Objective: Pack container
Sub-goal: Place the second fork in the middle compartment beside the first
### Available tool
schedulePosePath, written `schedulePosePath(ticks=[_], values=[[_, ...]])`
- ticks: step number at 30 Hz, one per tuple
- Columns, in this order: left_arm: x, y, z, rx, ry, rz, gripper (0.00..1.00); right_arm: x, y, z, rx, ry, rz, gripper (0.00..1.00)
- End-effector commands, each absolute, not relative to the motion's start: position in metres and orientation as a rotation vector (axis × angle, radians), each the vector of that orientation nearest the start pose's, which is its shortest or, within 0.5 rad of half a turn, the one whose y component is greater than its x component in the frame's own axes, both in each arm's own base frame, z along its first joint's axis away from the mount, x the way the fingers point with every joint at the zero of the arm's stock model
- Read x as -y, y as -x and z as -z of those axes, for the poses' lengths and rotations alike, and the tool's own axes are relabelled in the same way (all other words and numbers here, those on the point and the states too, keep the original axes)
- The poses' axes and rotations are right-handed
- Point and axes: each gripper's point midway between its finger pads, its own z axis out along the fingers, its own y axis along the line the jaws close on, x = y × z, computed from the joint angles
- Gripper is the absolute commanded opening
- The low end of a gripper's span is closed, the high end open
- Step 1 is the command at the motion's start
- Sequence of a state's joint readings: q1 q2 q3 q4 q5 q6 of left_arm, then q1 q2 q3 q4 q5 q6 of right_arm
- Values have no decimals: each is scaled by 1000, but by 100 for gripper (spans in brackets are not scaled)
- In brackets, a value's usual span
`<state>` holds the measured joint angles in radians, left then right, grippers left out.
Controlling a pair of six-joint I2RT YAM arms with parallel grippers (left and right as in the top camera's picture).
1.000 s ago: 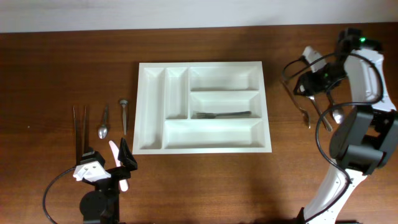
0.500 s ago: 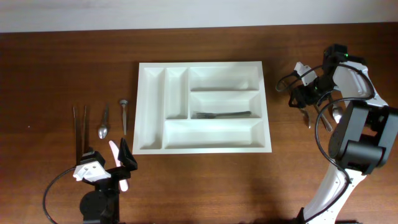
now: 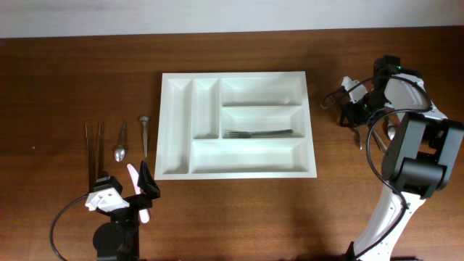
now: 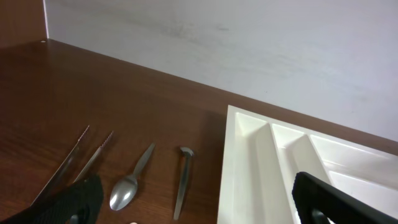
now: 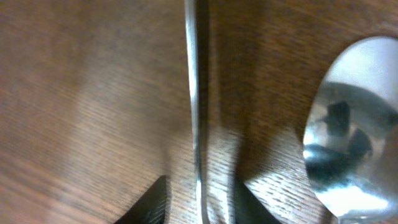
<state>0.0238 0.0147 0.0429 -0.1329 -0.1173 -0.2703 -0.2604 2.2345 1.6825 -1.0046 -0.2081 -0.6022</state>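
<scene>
Action overhead: the container [image 3: 168,123] is sitting mid-table [image 3: 58,72], a fork [image 3: 261,133] lying in its middle wide compartment. The right gripper [image 3: 354,116] is hanging low over loose cutlery [image 3: 357,138] just right of it, and the left gripper [image 3: 141,178] is waiting near a spoon [image 3: 120,145]. Left wrist view: its fingers [image 4: 74,202] are gaping wide, carrying nothing. Right wrist view: the fingers [image 5: 152,202] are straddling a thin metal handle [image 5: 194,93], narrowly parted, not pinching it, a spoon bowl [image 5: 348,149] gleaming alongside.

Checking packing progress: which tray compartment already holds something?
The middle wide compartment of the cutlery tray, holding a fork; the other four are empty.
</scene>
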Motion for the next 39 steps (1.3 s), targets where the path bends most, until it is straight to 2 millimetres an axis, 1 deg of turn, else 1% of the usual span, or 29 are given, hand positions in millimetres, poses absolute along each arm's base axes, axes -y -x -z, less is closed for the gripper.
schedulePosePath(ticks=[1, 3, 5, 8, 10, 11, 12, 13, 15, 18, 20, 22, 23, 27, 30, 33, 36, 39], values=[[-29, -242, -159, -1634, 341, 75, 99, 78, -409, 20, -3057, 493, -288, 15], [-29, -242, -159, -1634, 341, 75, 99, 77, -409, 20, -3057, 491, -288, 4], [-29, -242, -159, -1634, 341, 75, 99, 75, -408, 20, -3058, 495, -300, 4], [-29, -242, -159, -1634, 341, 75, 99, 65, -411, 16, -3042, 516, -333, 4], [-29, -242, -159, -1634, 341, 75, 99, 58, -416, 11, -3029, 543, -327, 4], [-29, -242, -159, -1634, 341, 75, 99, 54, -422, 4, -3012, 562, -320, 4], [-29, -242, -159, -1634, 341, 75, 99, 48, -428, -4, -2989, 582, -313, 4], [-29, -242, -159, -1634, 341, 75, 99, 39, -439, -19, -2948, 613, -308, 4], [-29, -242, -159, -1634, 341, 75, 99, 25, -454, -47, -2888, 666, -288, 4], [-29, -242, -159, -1634, 341, 75, 99, -2, -466, -90, -2776, 844, -292, 4], [-29, -242, -159, -1634, 341, 75, 99, -16, -473, -112, -2723, 899, -269, 4], [-29, -242, -159, -1634, 341, 75, 99, -27, -477, -130, -2682, 945, -256, 4], [-29, -242, -159, -1634, 341, 75, 99, -42, -474, -141, -2637, 1050, -272, 4], [-29, -242, -159, -1634, 341, 75, 99, -88, -454, -144, -2493, 1325, -426, 4], [-29, -242, -159, -1634, 341, 75, 99, -117, -437, -139, -2388, 1545, -473, 4], [-29, -242, -159, -1634, 341, 75, 99, -140, -424, -132, -2293, 1715, -490, 4], [-29, -242, -159, -1634, 341, 75, 99, -155, -415, -123, -2232, 1821, -502, 4], [-29, -242, -159, -1634, 341, 75, 99, -159, -410, -108, -2243, 1856, -493, 4]])
